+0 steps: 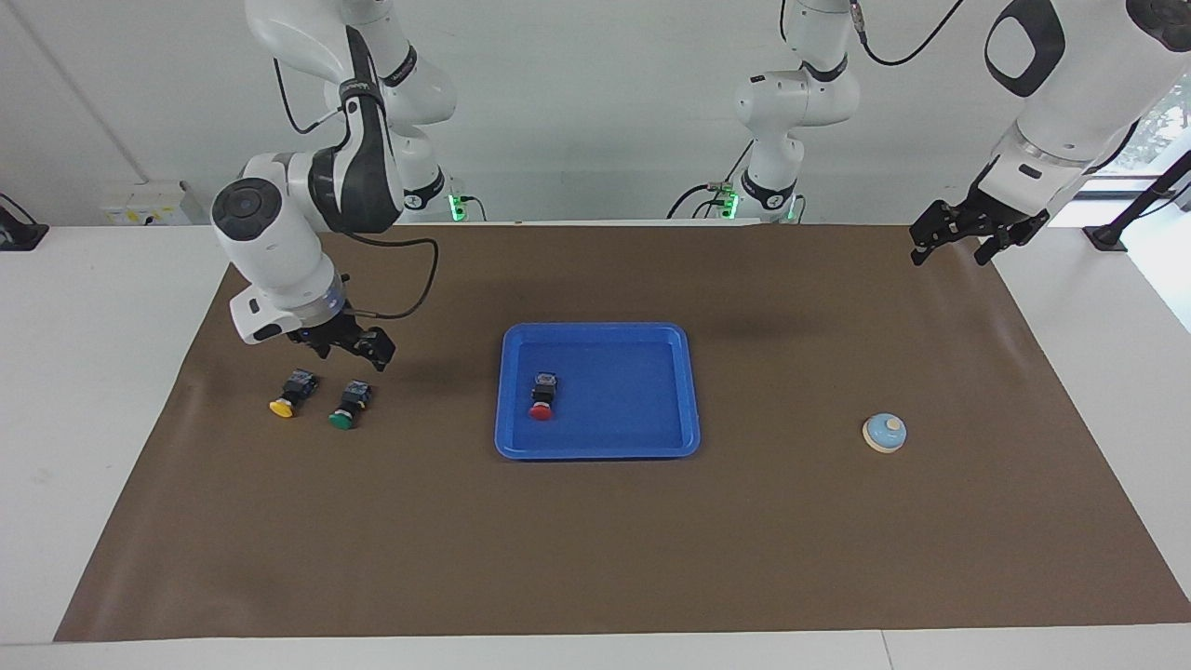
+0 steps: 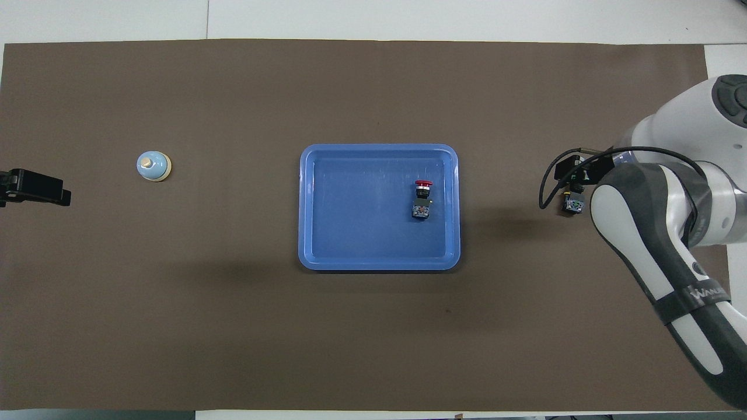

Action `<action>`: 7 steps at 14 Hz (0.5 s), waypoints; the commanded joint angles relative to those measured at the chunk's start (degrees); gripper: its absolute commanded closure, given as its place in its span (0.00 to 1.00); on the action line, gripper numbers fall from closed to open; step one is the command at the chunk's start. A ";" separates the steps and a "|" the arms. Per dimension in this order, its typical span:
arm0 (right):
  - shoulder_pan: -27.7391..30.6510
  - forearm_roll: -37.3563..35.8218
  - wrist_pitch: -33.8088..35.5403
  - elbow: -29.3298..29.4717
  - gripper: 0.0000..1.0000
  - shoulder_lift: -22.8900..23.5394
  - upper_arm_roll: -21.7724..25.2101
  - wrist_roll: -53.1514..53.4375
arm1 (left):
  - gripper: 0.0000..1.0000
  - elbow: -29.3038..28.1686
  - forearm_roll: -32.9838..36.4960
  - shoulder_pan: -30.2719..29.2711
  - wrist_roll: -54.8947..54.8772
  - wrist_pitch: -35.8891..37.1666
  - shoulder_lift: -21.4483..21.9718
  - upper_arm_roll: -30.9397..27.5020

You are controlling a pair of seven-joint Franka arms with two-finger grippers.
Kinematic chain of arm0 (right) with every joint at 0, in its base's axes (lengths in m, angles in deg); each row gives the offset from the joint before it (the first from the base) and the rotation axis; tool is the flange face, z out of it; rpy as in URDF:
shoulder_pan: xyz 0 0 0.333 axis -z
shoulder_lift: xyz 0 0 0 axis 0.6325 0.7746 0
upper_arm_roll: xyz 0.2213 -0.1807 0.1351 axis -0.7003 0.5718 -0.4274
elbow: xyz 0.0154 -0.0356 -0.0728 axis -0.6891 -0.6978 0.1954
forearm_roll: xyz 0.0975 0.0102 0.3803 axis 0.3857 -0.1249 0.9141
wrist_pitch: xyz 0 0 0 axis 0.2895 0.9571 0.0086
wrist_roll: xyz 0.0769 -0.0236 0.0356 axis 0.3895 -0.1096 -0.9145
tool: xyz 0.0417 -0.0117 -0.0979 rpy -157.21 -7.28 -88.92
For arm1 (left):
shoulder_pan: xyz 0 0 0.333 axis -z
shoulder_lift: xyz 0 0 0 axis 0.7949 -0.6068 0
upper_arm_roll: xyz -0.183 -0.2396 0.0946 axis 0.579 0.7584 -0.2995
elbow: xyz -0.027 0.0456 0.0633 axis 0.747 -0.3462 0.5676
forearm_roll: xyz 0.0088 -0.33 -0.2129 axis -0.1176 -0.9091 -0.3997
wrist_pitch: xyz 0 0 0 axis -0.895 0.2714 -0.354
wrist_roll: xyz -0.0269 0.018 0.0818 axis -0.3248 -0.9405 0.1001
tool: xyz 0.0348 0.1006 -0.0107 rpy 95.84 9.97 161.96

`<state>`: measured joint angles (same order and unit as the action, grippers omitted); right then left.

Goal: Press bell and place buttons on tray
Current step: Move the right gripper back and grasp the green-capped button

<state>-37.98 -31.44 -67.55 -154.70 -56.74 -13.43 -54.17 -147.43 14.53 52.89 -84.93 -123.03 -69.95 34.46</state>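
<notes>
The red button [image 1: 541,402] lies in the blue tray [image 1: 651,437] in the middle of the table, and the yellow button [image 1: 289,395] and green button [image 1: 349,406] sit side by side toward the right arm's end. The right gripper [image 1: 346,346] hangs over those two with its jaws wide apart and holding nothing. The bell [image 1: 884,433] sits toward the left arm's end, where the left gripper [image 1: 958,240] waits up in the air with jaws apart.

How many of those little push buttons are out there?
3. The red button lies in the blue tray; the yellow button and green button sit together on the mat.
</notes>
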 commanded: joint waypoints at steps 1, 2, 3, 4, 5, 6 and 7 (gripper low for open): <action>3.39 -0.79 -8.23 -9.41 0.00 -3.55 -0.72 -2.19 | 0.00 0.29 0.22 0.10 -0.66 0.79 0.37 -0.15; 4.01 -0.79 -10.25 -10.91 0.00 -3.73 -0.72 -2.63 | 0.00 0.29 0.22 0.02 -0.66 0.79 0.37 -0.15; 3.93 -0.79 -11.49 -12.06 0.00 -4.08 -0.72 -2.37 | 0.00 0.29 0.22 0.02 -0.66 0.87 0.37 -0.15; 3.67 -0.79 -12.37 -12.42 0.00 -4.09 -0.72 -2.11 | 0.00 0.29 0.22 0.02 -0.66 0.88 0.37 -0.15; 3.75 -0.79 -12.64 -13.29 0.00 -4.09 -0.81 -1.84 | 0.00 0.29 0.22 0.02 -0.66 0.88 0.37 -0.15; 3.75 -0.79 -14.30 -14.26 0.00 -4.09 -0.81 -1.84 | 0.00 0.29 0.22 0.02 -0.66 0.79 0.37 -0.15; 3.75 -0.79 -17.19 -15.66 0.00 -4.00 -0.81 -1.93 | 0.00 0.29 0.22 0.02 -0.66 0.79 0.37 -0.15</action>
<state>-34.78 -31.51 -80.62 -166.43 -58.78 -13.70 -55.82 -147.43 14.53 52.89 -84.93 -123.03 -69.95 34.46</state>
